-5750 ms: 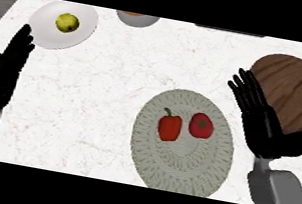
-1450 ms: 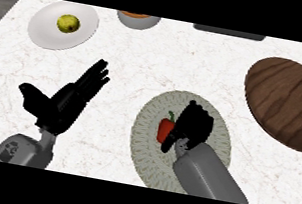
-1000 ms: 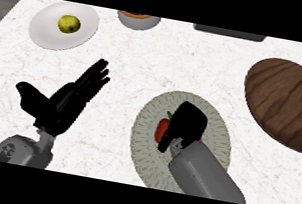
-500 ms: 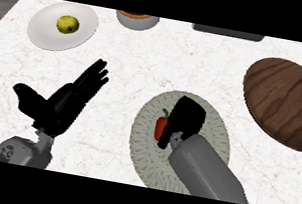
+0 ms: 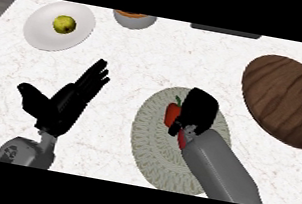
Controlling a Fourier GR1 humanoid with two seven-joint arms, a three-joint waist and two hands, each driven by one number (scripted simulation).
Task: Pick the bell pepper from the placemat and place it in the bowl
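Note:
A red bell pepper with a green stem lies on the round grey woven placemat at centre. My right hand sits right against the pepper's right side, fingers curled down over it, hiding part of it. A second red thing peeks out beside my right wrist. A wide brown wooden board lies at the right, apart from the placemat. My left hand is open left of the placemat, fingers straight and pointing up and right.
A white plate with a yellow-green fruit is at the back left. A small grey bowl and a dark flat object stand at the counter's far edge.
My right hand came down from the placemat's right side onto the two red things and has moved slightly forward and right, the pepper moving with it. My left hand moved in beside the placemat and now holds still.

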